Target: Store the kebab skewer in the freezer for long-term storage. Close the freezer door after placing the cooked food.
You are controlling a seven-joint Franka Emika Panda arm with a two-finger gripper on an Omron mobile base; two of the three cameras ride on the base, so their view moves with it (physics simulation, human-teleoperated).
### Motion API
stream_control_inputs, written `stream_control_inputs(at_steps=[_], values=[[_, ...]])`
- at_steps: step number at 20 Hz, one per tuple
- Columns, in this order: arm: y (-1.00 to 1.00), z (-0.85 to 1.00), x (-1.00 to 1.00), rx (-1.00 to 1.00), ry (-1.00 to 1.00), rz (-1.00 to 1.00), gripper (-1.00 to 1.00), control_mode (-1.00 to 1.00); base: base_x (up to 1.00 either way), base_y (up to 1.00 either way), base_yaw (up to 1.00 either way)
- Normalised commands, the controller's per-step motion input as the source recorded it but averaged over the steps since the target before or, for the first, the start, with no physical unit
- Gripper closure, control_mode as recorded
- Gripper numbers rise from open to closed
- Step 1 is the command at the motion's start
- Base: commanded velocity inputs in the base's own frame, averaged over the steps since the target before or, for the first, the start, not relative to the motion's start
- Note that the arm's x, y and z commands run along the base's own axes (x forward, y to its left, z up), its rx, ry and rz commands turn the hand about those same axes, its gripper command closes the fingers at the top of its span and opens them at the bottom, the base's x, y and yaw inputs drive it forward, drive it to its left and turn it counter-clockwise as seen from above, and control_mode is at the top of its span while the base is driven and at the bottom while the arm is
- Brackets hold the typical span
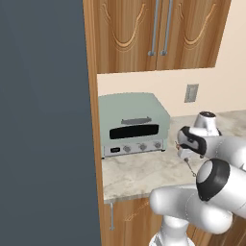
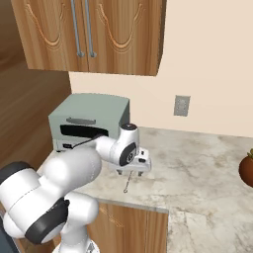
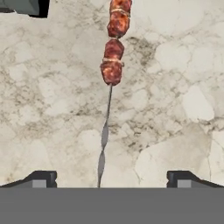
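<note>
The tool (image 3: 112,179) is fully open and empty, hovering above the marble tabletop (image 3: 175,87) with one fingertip (image 3: 41,178) on each side of the kebab skewer (image 3: 111,83). The skewer lies flat on the tabletop. In the hand view its meat chunks point toward 12 o'clock and its bare metal tip toward 6 o'clock. A grey-green toaster oven (image 1: 133,124) stands near the skewer, at 10 o'clock from the tool in the left base view.

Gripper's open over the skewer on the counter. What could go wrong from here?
1. The kebab skewer is thin and lies flat on the counter: the open gripper may close above it or pinch only the bare stick, letting the meat end droop.
2. The toaster oven stands close by; a wide swing could clip it.
</note>
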Motion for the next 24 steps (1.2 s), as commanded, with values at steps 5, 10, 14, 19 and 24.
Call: stream_control_inputs(at_steps=[5, 10, 14, 19, 24], values=[[0.08, -0.17, 0.00, 0.06, 0.00, -0.02, -1.00, -1.00, 0.00, 0.00, 0.00], [0.17, -0.24, 0.00, 0.01, 0.00, 0.00, -1.00, -1.00, 0.00, 0.00, 0.00], [0.07, -0.36, 0.00, 0.00, 0.00, 0.00, -1.00, -1.00, 0.00, 0.00, 0.00], [-0.04, -0.37, 0.00, 0.00, 0.00, 0.00, -1.00, -1.00, 0.00, 0.00, 0.00], [-0.05, -0.36, 0.00, 0.00, 0.00, 0.00, -1.00, -1.00, 0.00, 0.00, 0.00]])
